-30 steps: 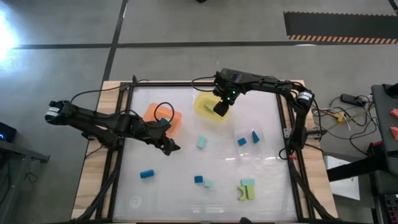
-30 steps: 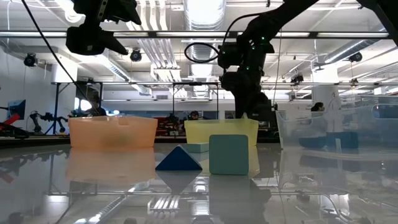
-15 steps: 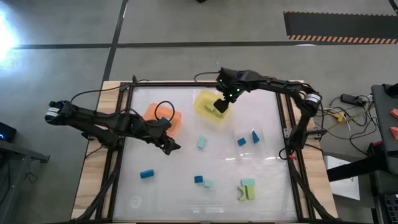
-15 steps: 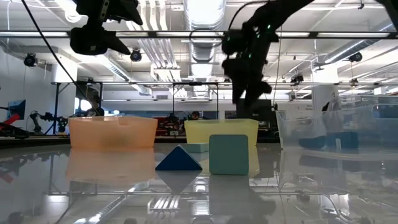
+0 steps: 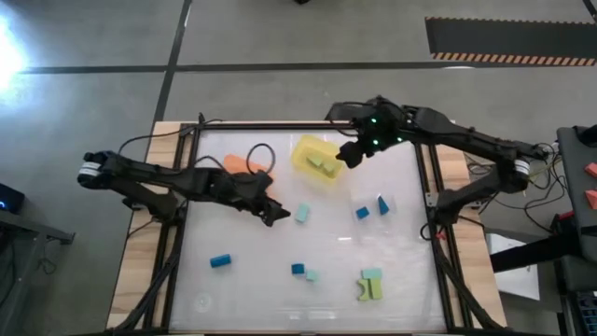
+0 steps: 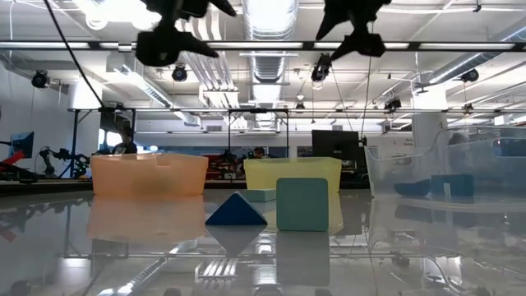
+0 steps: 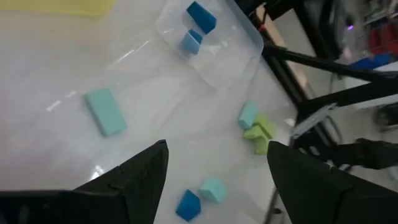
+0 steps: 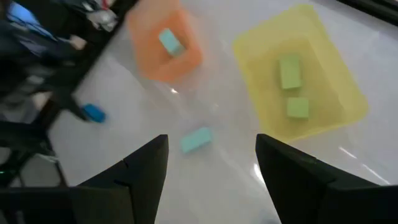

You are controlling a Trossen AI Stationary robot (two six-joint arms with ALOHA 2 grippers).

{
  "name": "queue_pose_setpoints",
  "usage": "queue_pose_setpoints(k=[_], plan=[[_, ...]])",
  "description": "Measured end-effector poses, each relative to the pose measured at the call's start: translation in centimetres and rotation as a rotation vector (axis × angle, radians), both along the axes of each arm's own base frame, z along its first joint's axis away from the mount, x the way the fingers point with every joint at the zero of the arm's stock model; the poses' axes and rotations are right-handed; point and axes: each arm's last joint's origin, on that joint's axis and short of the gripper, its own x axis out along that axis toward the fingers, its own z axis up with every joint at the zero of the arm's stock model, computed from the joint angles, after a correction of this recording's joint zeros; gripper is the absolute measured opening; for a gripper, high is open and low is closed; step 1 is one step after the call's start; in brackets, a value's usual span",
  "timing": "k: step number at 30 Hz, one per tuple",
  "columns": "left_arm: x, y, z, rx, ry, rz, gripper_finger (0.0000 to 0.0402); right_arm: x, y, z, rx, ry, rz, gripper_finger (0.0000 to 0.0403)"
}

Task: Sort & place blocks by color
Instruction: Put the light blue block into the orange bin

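Your right gripper (image 5: 352, 157) hangs at the yellow tray's (image 5: 308, 149) 3 o'clock, fingers apart, empty. Left gripper (image 5: 277, 215): fingers apart, teal block (image 5: 303, 214) at its 3 o'clock.

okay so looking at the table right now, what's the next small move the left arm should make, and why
Probably lower the open left gripper onto the loose mint-teal bar beside it. Both grippers are empty, and this bar is the nearest unsorted block. The orange tray already holds a teal block, so it likely belongs there. The right gripper hangs open beside the yellow tray, which holds two green blocks.
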Motion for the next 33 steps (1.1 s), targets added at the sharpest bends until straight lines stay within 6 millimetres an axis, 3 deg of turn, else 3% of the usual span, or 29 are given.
queue_pose_setpoints(k=[7,16,22,33], plan=[[4.4,0.6,-1.7,0.076,0.144,-0.018,0.0258,-0.3,2.6,0.9,-0.038,-0.019,-0.01,0.0233],[6.6,2.0,-4.5,0.088,0.49,0.02,0.0258,0.4,2.9,0.4,-0.031,0.006,-0.003,0.0233],[8.2,2.2,-6.1,0.088,0.487,0.03,0.0258,0.6,2.9,0.2,-0.042,0.017,-0.013,0.0233],[11.5,2.3,-11.6,0.154,0.496,0.053,0.0258,0.5,2.7,0.2,-0.074,0.026,-0.055,0.0233]])
